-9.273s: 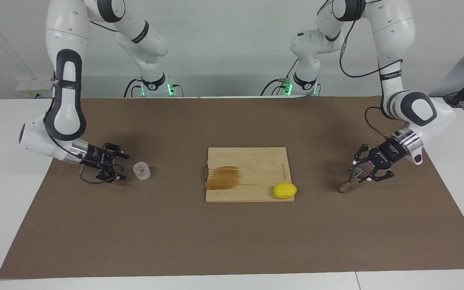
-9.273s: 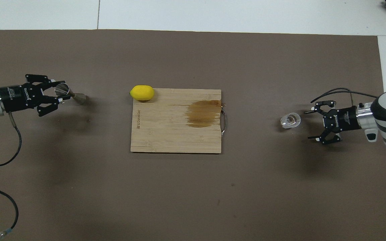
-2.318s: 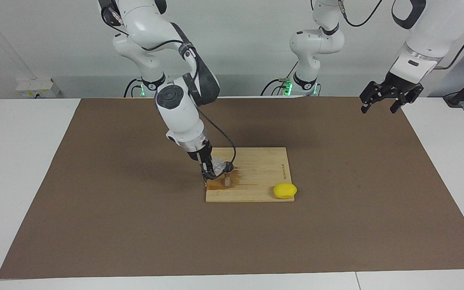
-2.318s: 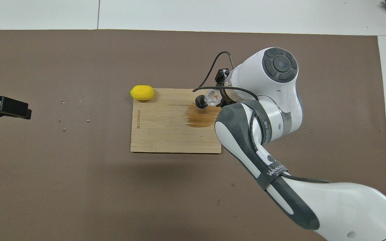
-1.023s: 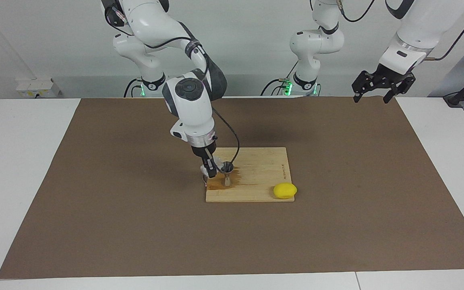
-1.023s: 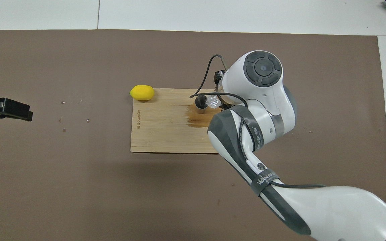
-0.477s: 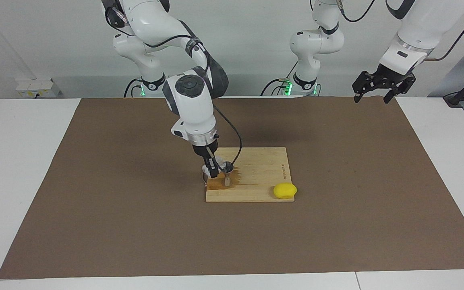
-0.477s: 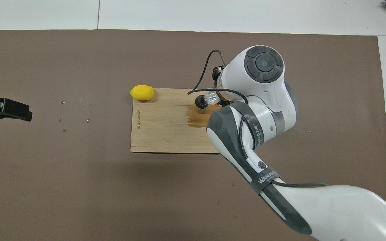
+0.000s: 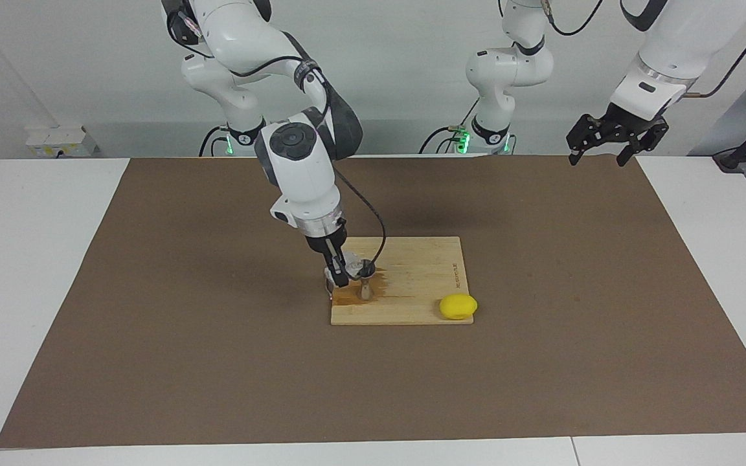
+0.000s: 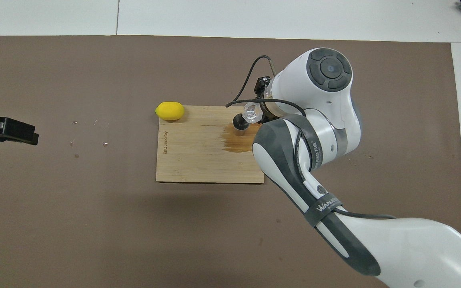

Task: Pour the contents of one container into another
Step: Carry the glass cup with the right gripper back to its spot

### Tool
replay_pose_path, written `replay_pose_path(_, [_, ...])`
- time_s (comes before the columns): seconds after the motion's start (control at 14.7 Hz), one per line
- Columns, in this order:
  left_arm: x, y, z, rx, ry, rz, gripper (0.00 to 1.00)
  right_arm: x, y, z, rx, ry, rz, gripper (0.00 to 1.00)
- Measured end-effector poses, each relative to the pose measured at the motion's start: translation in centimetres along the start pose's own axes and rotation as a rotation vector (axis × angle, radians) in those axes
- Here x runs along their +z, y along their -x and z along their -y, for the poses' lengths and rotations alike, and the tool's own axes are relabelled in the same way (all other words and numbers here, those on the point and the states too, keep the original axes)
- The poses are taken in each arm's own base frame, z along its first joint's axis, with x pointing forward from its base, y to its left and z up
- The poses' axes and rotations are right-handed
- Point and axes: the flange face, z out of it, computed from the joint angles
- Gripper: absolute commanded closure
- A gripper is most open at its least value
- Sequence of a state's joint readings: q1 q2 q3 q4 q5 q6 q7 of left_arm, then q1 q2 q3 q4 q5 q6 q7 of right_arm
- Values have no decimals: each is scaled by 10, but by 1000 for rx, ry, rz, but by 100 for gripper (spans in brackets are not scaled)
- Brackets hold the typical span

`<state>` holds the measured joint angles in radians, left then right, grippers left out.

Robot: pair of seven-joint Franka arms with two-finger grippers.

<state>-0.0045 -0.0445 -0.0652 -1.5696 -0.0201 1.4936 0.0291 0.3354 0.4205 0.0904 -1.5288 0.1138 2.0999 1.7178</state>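
Right gripper [image 9: 342,270] fingers clamped on the small clear faceted glass tumbler [image 10: 252,112], held tilted just over the mouth of the small grey metal hourglass jigger [image 10: 240,122]. Jigger stands upright on the brown stain [image 10: 238,141] of the pale wooden cutting board [image 9: 412,304], at the board's end toward the right arm. Yellow lemon [image 9: 458,306] sits at the board's corner toward the left arm's end, farther from the robots than the jigger. Left gripper [image 9: 609,138] waits raised over the brown table mat [image 9: 217,362] at the left arm's end, fingers spread, nothing in them.
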Motion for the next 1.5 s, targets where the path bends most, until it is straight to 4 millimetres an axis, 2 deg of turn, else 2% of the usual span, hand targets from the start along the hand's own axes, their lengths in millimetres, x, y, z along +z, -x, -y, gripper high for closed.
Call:
replay_pose_path(0.27, [0, 0, 0, 0, 0, 0, 0, 1, -23, 4, 61, 10, 35, 100])
replay_pose_path(0.48, [0, 0, 0, 0, 0, 0, 0, 6, -49, 5, 100, 33, 96, 100])
replay_pose_path(0.61, [0, 0, 0, 0, 0, 0, 0, 11, -74, 3, 116, 46, 134, 100])
replay_pose_path(0.82, [0, 0, 0, 0, 0, 0, 0, 22, -122, -5, 131, 62, 217, 100])
replay_pose_path(1.02, [0, 0, 0, 0, 0, 0, 0, 34, -176, -27, 139, 65, 308, 100])
replay_pose_path(1.23, [0, 0, 0, 0, 0, 0, 0, 50, -225, -59, 129, 65, 377, 100])
replay_pose_path(1.5, [0, 0, 0, 0, 0, 0, 0, 71, -274, -101, 91, 66, 425, 100])
